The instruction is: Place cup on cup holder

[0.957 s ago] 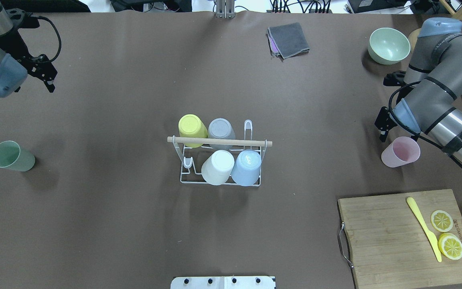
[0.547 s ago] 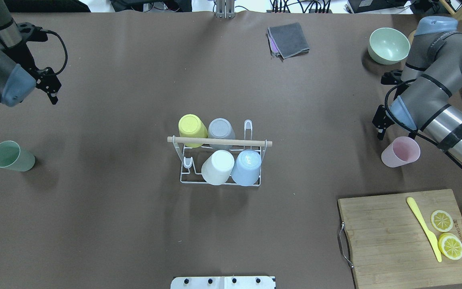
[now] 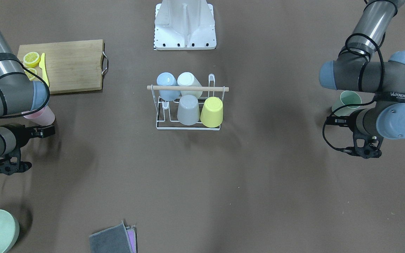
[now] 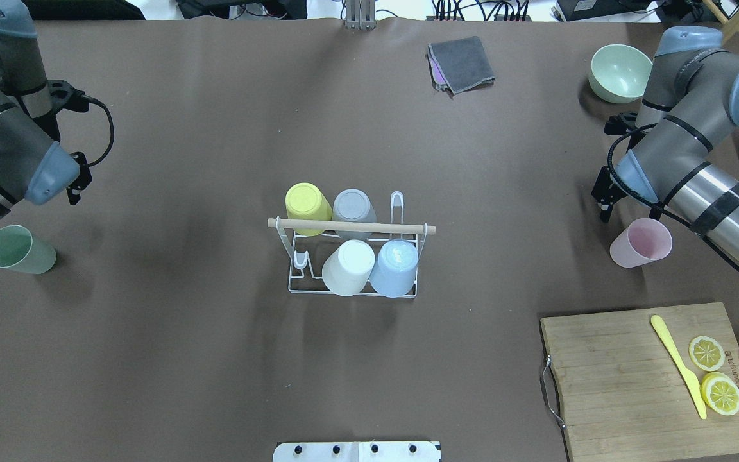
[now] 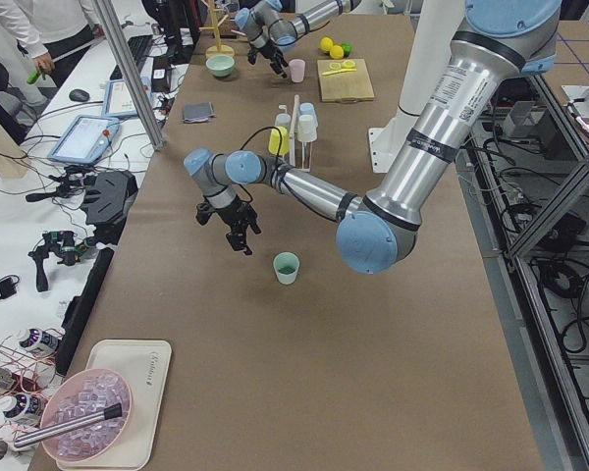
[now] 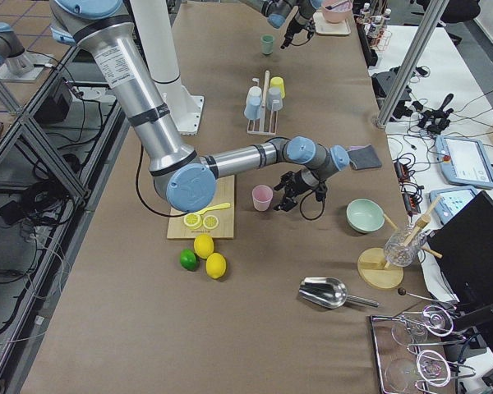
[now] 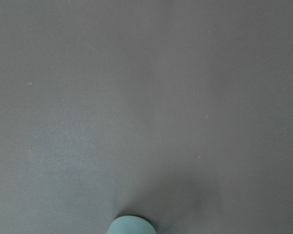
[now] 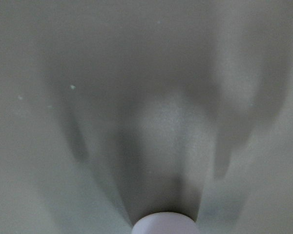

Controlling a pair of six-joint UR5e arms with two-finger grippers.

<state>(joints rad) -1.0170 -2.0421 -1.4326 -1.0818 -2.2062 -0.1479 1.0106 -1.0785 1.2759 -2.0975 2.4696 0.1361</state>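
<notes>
The left end effector (image 4: 76, 190) hangs above the desk (image 4: 203, 359). Seen from overhead, it is at about one o'clock from the green cup (image 4: 20, 250) and clear of it. Its fingers are apart. The right end effector (image 4: 602, 205) hangs just beside the pink cup (image 4: 640, 242), near its ten o'clock and apart from it; its fingers are apart too. Both cups stand upright, mouths up.

The cup holder (image 4: 351, 226) stands mid-desk. The green cup is well off at its nine o'clock and the pink cup at its three o'clock. A yellow cup (image 4: 308, 200), a grey cup (image 4: 353, 205), a white cup (image 4: 349, 266) and a blue cup (image 4: 395, 266) sit upturned on its pegs. A pale green bowl (image 4: 621, 72) lies at twelve o'clock from the pink cup, and a cutting board (image 4: 626, 378) with lemon slices (image 4: 721, 393) at five o'clock.
</notes>
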